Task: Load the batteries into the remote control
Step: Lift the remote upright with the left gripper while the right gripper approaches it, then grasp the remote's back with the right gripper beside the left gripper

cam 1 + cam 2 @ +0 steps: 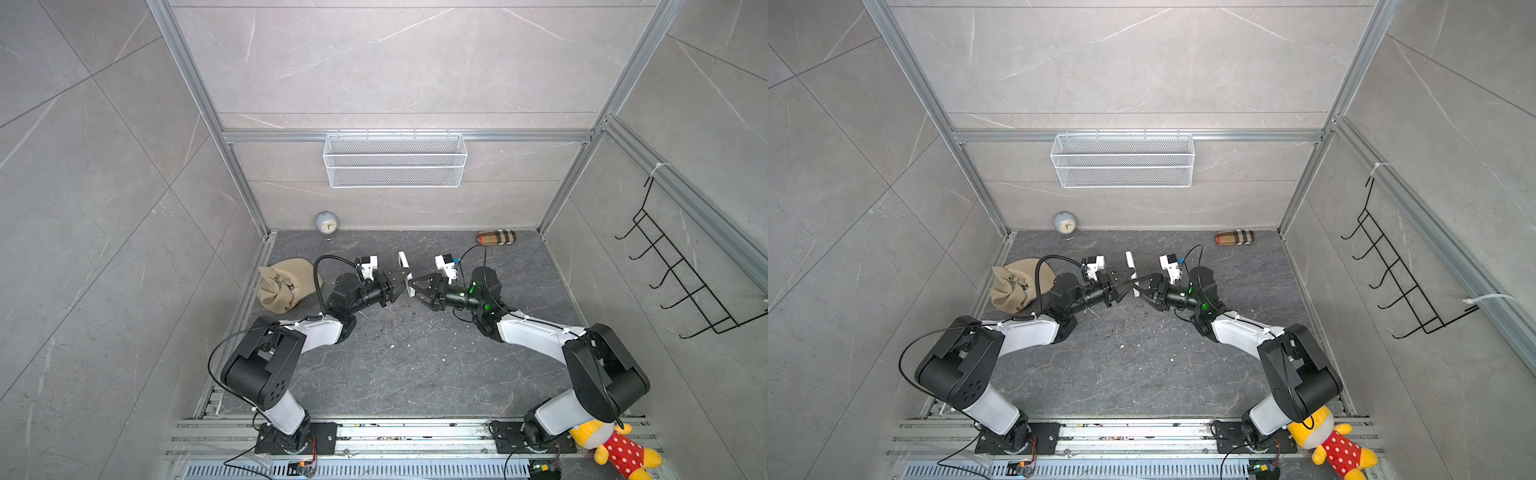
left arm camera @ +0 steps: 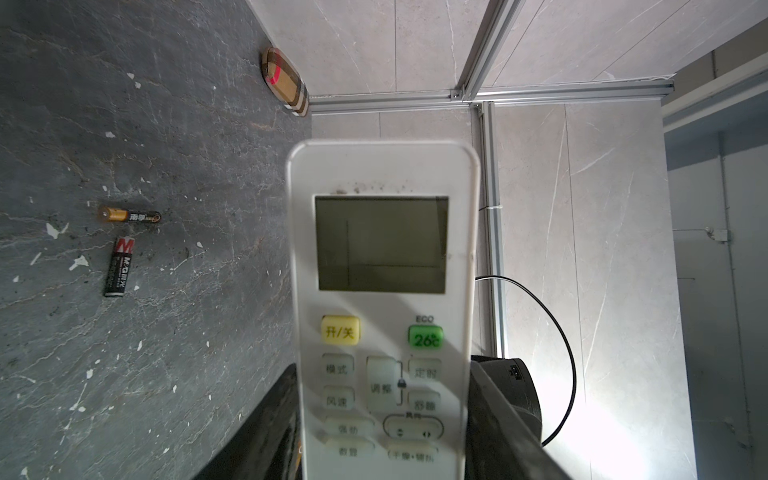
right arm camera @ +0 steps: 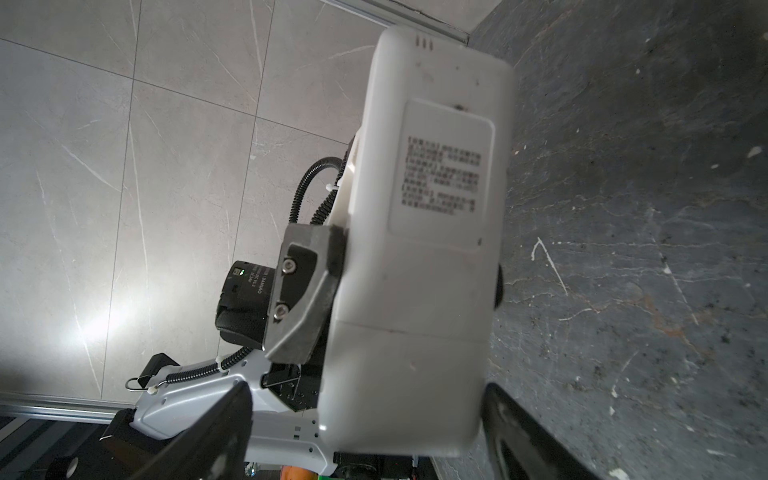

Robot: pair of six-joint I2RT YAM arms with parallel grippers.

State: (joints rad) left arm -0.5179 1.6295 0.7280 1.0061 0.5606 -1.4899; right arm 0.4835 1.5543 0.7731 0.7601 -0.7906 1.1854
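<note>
**Grey tile all around me**

I work over a dark marbled floor [image 1: 415,374] flecked with white specks [image 2: 52,230]. Pale grey tiled walls [image 1: 395,62] in aluminium framing [image 1: 274,136] close me in. A white mesh basket [image 1: 395,162] hangs on the far wall, a black hook rack [image 1: 685,266] on the right. A small clock [image 1: 326,223] stands far left, a plush toy [image 1: 615,446] near right.
</note>
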